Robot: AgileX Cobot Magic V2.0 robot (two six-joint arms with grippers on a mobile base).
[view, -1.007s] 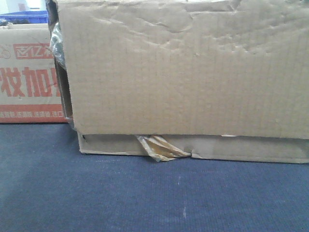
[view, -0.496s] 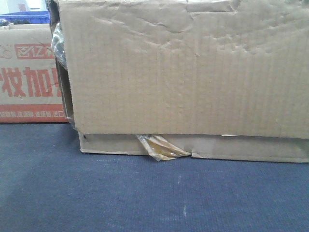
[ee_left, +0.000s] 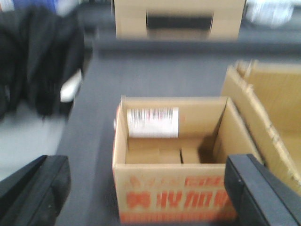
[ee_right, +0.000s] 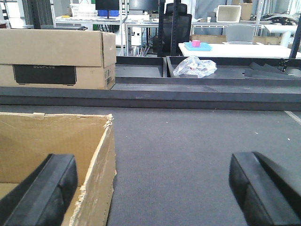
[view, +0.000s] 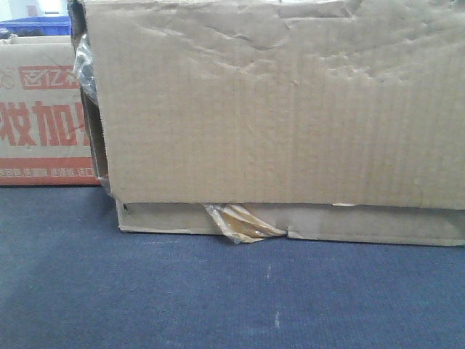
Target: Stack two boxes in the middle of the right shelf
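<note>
Plain brown box [view: 276, 116] sits flat on the grey felt table [view: 145, 291], long side to the front camera. Its flap edge runs low, with tape [view: 243, 222] peeling at the seam. Printed box [view: 43, 116] stands at its left end, farther from that camera. Both are open-topped. Shelf not in view.

Left hand [ee_left: 146, 165] hovers over the printed box, fingers spread wide to either side, holding nothing. View is blurred. Probably lining up a grip across its walls. Right hand [ee_right: 153, 165] is equally wide and empty, one finger above the plain box's torn rim.

Room: bare table right of the plain box, up to a raised dark ledge [ee_right: 188, 92]. The two boxes touch or nearly touch; cannot tell which. A finger lowered between them could snag cardboard.
</note>
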